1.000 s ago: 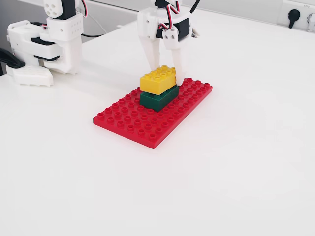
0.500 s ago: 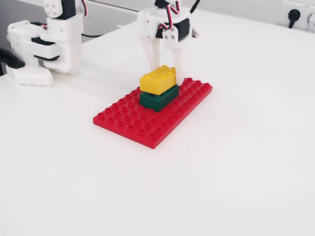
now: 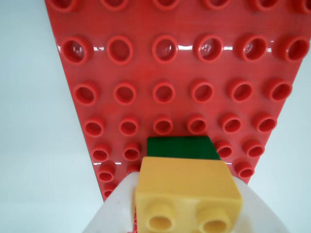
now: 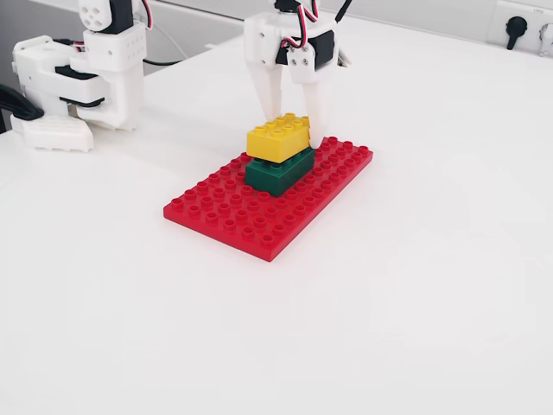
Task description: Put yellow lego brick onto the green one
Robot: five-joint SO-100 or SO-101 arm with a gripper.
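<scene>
While the hand (image 4: 293, 130) grips the yellow lego brick (image 4: 278, 138), white table (image 4: 415, 285), wall socket (image 4: 517, 26) behind.

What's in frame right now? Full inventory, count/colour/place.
yellow lego brick: 1, bright yellow, just above the green brick, between the gripper fingers
green brick: 1, dark green, on the red baseplate toward its far end, under the yellow one
red baseplate: 1, red, studded, flat on the table, centre of the fixed view
table: 1, white, bare around the plate
wall socket: 1, white with a dark centre, top right corner of the fixed view
cables: dark, near the arm base; count unclear
arm base: 1, white, top left of the fixed view
gripper: 1, white, fingers either side of the yellow brick's far end
</scene>
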